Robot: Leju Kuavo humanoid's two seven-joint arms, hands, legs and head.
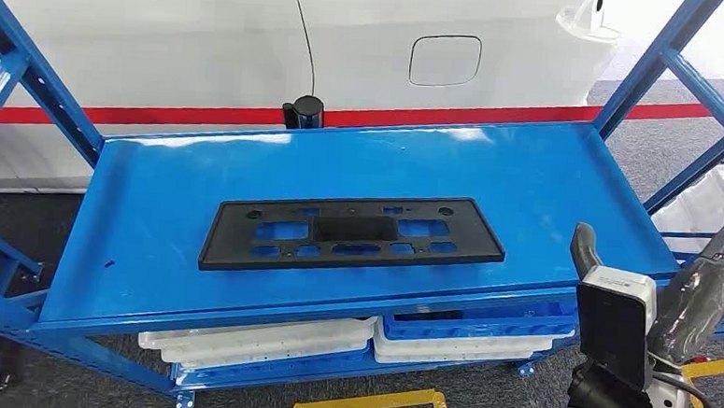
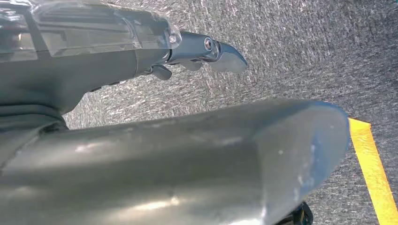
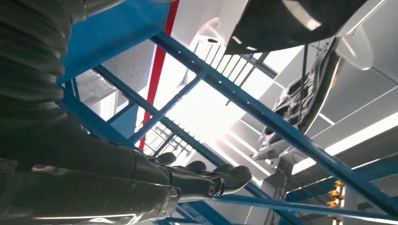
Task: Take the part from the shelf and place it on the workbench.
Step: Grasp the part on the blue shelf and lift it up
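A flat black plastic part [image 1: 352,232] with several cut-outs lies near the middle of the blue shelf top [image 1: 547,167]. My right hand [image 1: 710,278] is raised at the shelf's right front corner, to the right of the part and apart from it. Its fingers [image 3: 225,176] are stretched out and hold nothing, with the thumb [image 1: 583,246] standing up. My left hand [image 2: 141,51] hangs over grey carpet, its fingers [image 2: 220,51] extended and the thumb [image 2: 211,159] large in the foreground. Nothing is in its grasp.
Blue slanted uprights [image 1: 646,65] frame both ends of the shelf. White trays [image 1: 267,344] and a blue tray [image 1: 468,333] sit on the lower level. A white car body [image 1: 441,59] stands behind, with a small black object [image 1: 304,112] at the shelf's back edge. Yellow tape [image 1: 366,405] marks the floor.
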